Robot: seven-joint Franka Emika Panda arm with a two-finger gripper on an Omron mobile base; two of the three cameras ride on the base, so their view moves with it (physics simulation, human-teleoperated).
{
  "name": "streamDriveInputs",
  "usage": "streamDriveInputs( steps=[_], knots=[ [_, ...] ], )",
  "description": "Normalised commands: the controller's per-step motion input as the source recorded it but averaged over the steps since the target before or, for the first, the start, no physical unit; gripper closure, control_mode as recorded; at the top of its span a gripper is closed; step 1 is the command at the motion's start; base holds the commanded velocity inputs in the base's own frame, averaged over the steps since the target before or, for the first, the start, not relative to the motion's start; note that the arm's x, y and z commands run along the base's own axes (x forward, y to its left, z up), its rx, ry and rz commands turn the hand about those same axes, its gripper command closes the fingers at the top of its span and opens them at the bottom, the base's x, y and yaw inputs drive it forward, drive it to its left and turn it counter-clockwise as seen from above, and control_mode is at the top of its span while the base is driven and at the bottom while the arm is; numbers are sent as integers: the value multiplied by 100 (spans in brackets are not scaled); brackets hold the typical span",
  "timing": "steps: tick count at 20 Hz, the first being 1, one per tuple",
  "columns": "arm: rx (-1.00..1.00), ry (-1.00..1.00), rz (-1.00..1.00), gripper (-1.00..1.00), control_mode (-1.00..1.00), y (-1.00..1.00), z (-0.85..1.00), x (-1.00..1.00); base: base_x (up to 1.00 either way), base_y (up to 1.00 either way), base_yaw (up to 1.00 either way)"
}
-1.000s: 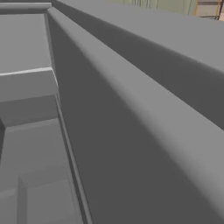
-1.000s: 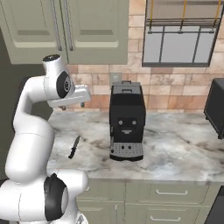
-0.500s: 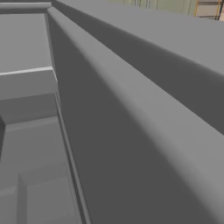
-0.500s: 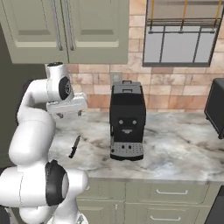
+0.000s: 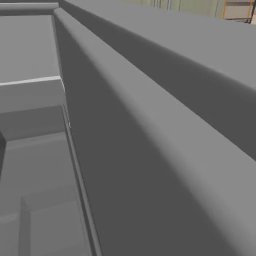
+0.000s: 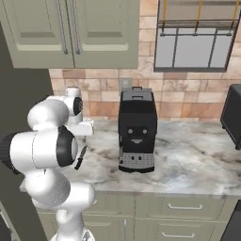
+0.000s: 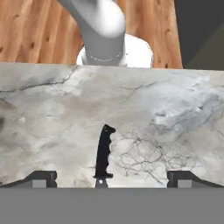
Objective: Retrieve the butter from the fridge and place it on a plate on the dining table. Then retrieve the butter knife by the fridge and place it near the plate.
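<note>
The butter knife (image 7: 103,153) lies on the grey-white marble counter (image 7: 175,113), black handle pointing away from the hand and blade running under the view's bottom edge. My gripper (image 7: 113,177) hangs over it, open, one dark fingertip (image 7: 42,178) on each side and nothing between them. From the right base view the knife (image 6: 81,157) shows just below the white hand (image 6: 84,127), left of the coffee machine. The fridge (image 5: 150,165) is a matte grey wall close by on the left; its dark side (image 6: 19,108) borders the counter. Butter, plate and dining table are out of view.
A black coffee machine (image 6: 137,129) stands on the counter right of the knife. A dark appliance (image 6: 234,115) sits at the far right edge. Green-grey cabinets (image 6: 70,33) hang above, and drawers (image 6: 179,207) sit below. Wooden floor (image 7: 35,30) lies beyond the counter's front edge.
The hand has come down from above the counter to just over the knife, and the elbow has swung away from the camera. The jaws stay open; the knife has not moved.
</note>
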Motion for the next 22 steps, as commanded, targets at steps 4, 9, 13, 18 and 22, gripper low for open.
streamDriveInputs(
  steps=[4,9,13,18,22],
  knots=[
    [0,21,-32,-100,-100,-5,-95,0,0,0,0],
    [-1,11,-29,-100,-100,0,-78,-4,0,0,0],
    [0,0,-15,-100,-100,-17,-47,-6,0,0,0],
    [-5,0,-2,-100,-100,-2,-52,-1,0,0,0],
    [-10,0,0,-100,-100,1,-56,0,0,0,0]
  ],
)
